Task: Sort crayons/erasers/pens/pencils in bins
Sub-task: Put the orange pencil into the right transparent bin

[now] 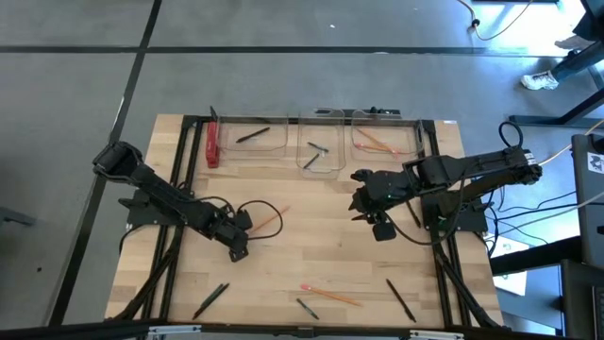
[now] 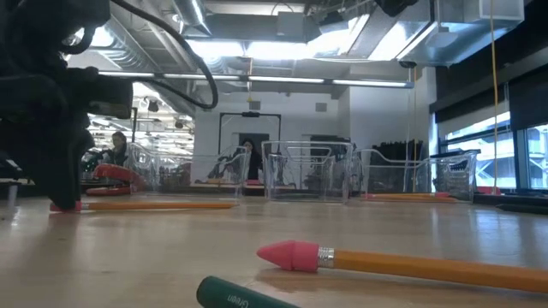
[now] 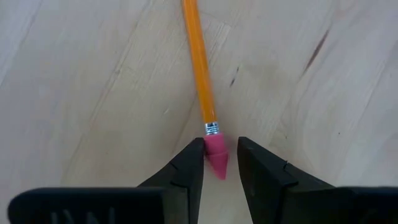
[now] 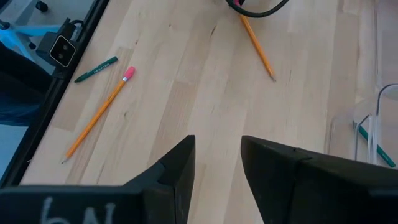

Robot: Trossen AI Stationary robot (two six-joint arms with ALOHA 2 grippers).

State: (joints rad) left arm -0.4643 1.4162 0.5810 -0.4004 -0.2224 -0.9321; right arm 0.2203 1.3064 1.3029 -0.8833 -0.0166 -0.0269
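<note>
An orange pencil [image 3: 200,68] with a pink eraser tip [image 3: 216,152] lies flat on the wooden table, left of centre [image 1: 271,222]. My left gripper [image 3: 220,163] is open and down at the table, one finger on each side of the eraser tip; the low view shows it too [image 2: 62,184]. My right gripper [image 4: 217,165] is open and empty above the table's right half [image 1: 363,203]. Three clear bins [image 1: 250,139] [image 1: 321,149] [image 1: 385,137] stand in a row at the far edge, holding a dark stick, crayons and pencils. My left gripper's fingers come slanting down along the pencil's line and stand astride its eraser tip [image 3: 211,149]. One finger [image 3: 193,165] lies close against the eraser and a gap shows at the other. I cannot tell whether it touches. The pencil lies on the table.
Near the front edge lie another pencil [image 1: 330,295], a green crayon [image 1: 307,308] and two black pens [image 1: 209,299] [image 1: 401,299]. A thick red bar [image 1: 212,146] lies by the left bin. A black cable [image 1: 255,208] loops by the left gripper.
</note>
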